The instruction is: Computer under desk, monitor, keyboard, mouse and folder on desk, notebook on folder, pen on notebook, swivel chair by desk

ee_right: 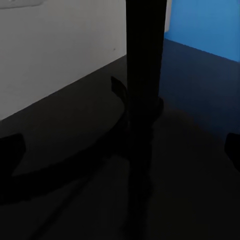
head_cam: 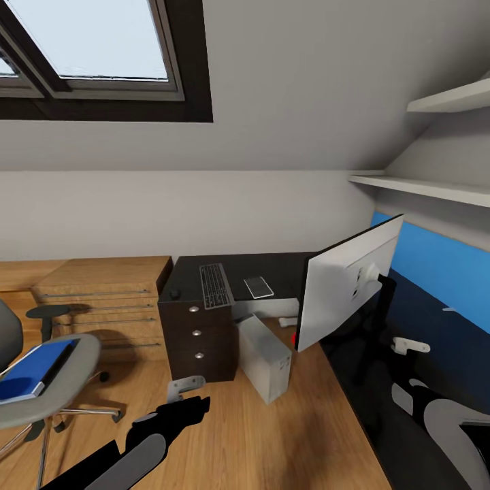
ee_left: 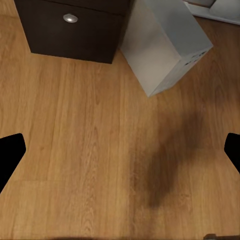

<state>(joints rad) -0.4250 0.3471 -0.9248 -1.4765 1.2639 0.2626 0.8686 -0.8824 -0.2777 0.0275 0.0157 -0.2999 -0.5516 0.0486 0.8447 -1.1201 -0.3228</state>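
Wooden flooring (ee_left: 90,150) was seen beneath the left gripper (ee_left: 120,150), spread wide and held low before the desk (head_cam: 204,327); the right gripper (ee_right: 120,145), likewise wide, was levelled at the monitor (head_cam: 347,289) stand (ee_right: 144,75).

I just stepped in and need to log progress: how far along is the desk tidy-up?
Looks done: the keyboard lies on the desk, and the monitor stands on its nearer black wing. The computer sits tilted on the floor beside the drawers, not clearly underneath. In hand: nothing; the left gripper is open. Left: the folder is on the swivel chair.
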